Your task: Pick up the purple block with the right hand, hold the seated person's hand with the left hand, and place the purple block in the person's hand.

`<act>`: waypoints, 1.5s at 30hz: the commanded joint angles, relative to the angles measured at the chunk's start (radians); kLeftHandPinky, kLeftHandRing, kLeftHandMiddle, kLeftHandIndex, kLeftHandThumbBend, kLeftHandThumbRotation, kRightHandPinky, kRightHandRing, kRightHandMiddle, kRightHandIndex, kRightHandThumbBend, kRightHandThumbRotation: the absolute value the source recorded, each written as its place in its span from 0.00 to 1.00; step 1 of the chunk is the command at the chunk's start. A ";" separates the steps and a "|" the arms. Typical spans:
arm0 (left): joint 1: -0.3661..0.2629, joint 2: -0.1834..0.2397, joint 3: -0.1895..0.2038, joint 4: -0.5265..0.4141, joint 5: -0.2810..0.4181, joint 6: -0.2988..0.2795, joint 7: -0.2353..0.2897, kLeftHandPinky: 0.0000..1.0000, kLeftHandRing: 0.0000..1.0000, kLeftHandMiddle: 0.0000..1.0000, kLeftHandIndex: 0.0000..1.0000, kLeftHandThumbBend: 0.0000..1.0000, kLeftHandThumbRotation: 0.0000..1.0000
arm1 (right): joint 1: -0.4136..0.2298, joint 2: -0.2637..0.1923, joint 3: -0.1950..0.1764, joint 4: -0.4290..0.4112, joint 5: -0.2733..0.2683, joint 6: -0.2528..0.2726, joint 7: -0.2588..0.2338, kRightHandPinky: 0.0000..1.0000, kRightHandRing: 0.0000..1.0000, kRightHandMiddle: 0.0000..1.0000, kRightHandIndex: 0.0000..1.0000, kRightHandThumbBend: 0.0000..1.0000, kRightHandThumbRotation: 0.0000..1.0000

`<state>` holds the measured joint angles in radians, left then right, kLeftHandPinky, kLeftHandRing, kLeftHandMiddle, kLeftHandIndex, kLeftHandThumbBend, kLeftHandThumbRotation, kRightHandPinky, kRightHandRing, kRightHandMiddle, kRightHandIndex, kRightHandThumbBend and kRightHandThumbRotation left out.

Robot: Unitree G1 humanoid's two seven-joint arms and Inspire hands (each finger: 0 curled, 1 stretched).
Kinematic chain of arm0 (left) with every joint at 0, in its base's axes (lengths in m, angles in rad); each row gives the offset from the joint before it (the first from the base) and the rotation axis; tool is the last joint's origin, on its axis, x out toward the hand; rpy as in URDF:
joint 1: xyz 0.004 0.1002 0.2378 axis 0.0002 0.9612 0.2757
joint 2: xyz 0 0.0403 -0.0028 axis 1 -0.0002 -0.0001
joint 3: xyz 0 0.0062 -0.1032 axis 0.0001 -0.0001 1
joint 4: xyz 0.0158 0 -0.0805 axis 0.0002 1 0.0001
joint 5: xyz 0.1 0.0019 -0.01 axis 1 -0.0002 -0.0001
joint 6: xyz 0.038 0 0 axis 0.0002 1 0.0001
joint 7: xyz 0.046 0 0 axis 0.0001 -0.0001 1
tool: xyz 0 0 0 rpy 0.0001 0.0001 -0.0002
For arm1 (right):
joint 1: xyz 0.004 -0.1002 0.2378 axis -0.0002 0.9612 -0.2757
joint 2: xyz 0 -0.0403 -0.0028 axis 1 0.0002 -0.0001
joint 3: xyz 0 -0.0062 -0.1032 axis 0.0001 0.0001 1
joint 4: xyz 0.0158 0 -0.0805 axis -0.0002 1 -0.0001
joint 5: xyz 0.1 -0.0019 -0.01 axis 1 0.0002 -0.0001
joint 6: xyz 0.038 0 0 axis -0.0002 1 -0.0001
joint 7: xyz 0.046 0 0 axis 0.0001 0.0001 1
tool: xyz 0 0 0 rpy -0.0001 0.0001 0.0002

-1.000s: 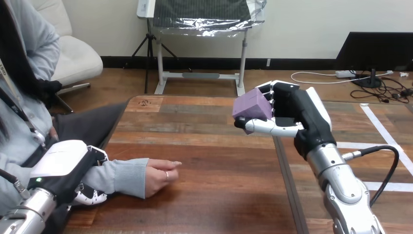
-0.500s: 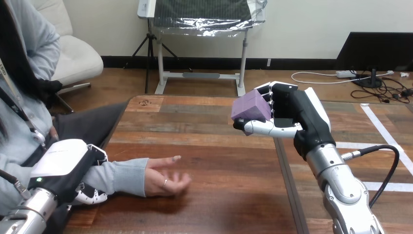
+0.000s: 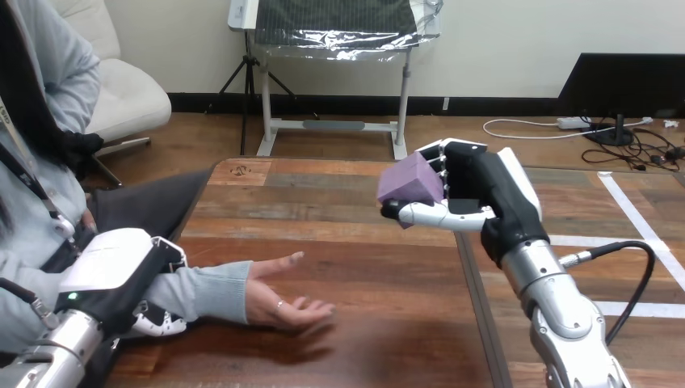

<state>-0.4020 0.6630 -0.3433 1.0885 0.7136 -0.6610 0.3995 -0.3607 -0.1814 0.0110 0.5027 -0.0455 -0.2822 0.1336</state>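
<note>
My right hand is raised over the middle of the table, its fingers and thumb curled round the purple block. The block is off the table, right of and above the person's hand. The person's hand lies palm up on the wood at the lower left, fingers spread. My left hand rests on the person's grey-sleeved forearm, its fingers curled round the arm from above and below.
The wooden table has a seam running down its right part. The person sits at the left side. A black cable hangs beside my right forearm.
The person's hand has turned from palm down to palm up and opened its fingers. My right hand with the block has drifted slightly left. My left hand has shifted a little right along the forearm.
</note>
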 commanded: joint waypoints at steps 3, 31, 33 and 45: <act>-0.032 -0.041 -0.011 -0.065 -0.013 -0.040 0.021 0.19 0.25 0.31 0.30 0.88 0.00 | -0.032 0.023 0.011 -0.023 -0.008 -0.012 -0.007 0.32 0.36 0.42 0.47 0.81 0.00; -0.006 -0.033 0.024 -0.191 -0.047 -0.079 0.008 0.17 0.23 0.29 0.29 0.87 0.00 | 0.012 0.070 0.056 -0.056 -0.041 -0.004 -0.002 0.31 0.36 0.42 0.47 0.83 0.00; -0.006 -0.031 0.024 -0.194 -0.047 -0.086 0.011 0.17 0.22 0.28 0.29 0.87 0.00 | 0.015 0.072 0.058 -0.060 -0.042 -0.002 -0.001 0.31 0.36 0.42 0.47 0.83 0.00; 0.003 -0.028 0.034 -0.257 -0.052 -0.071 -0.006 0.17 0.22 0.28 0.29 0.85 0.00 | 0.047 0.089 0.089 -0.097 -0.064 0.008 -0.010 0.29 0.34 0.42 0.47 0.84 0.00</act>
<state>-0.3509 0.6491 -0.3391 0.9281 0.6967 -0.7117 0.3861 -0.2812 -0.1059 0.0944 0.4751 -0.1053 -0.2638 0.1317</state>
